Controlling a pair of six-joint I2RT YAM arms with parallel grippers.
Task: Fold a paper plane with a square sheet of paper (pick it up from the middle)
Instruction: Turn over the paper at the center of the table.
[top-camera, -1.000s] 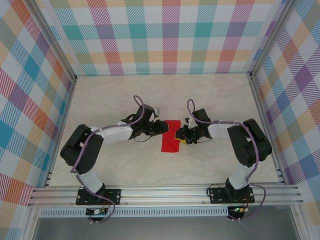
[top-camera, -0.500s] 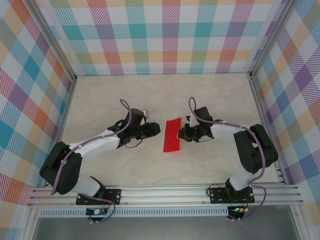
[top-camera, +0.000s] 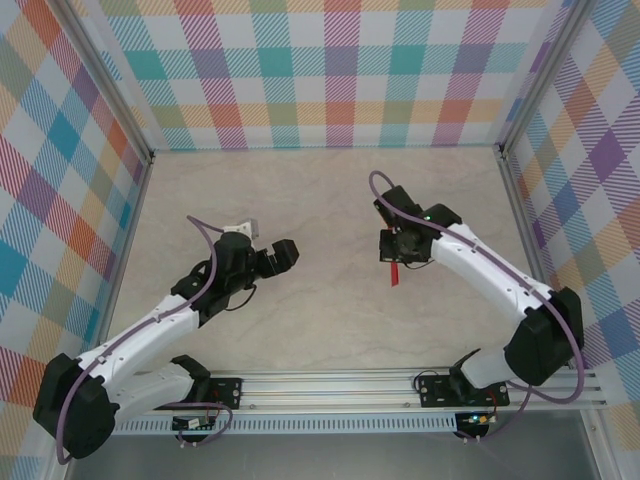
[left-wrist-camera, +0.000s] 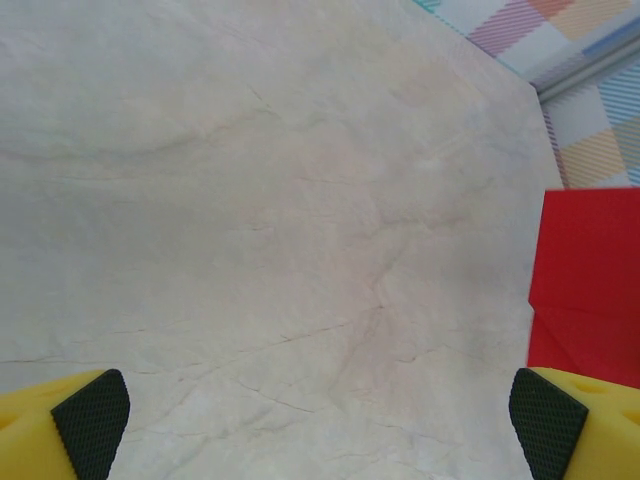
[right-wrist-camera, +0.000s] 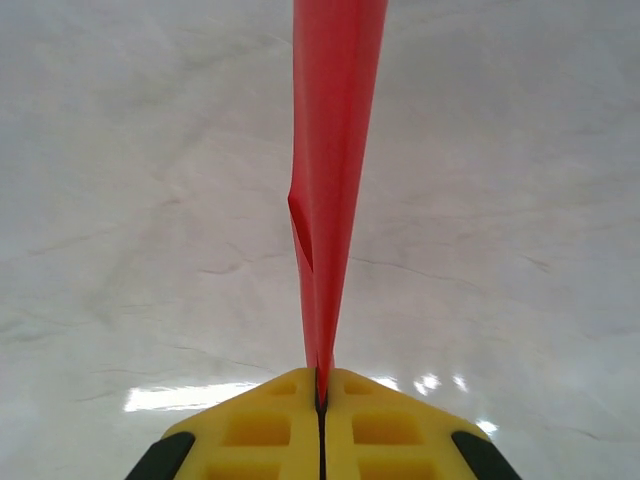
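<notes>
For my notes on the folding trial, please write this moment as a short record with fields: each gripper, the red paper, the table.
left gripper: open wide, holding nothing
right gripper: shut on the red paper
red paper: folded flat, pinched at one edge, sticking straight out from the jaws
table: pale, marble-patterned surface

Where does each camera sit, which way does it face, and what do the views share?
Top external: above and behind the arm bases, looking down on the table; both arms, the left pincer and the right pincer show.
Left wrist: on the left arm, facing forward and down across the table; its open yellow fingers sit in the bottom corners.
Right wrist: on the right arm, looking along its shut pincer, which grips the red paper edge-on.
Shared: all three show the red paper.
</notes>
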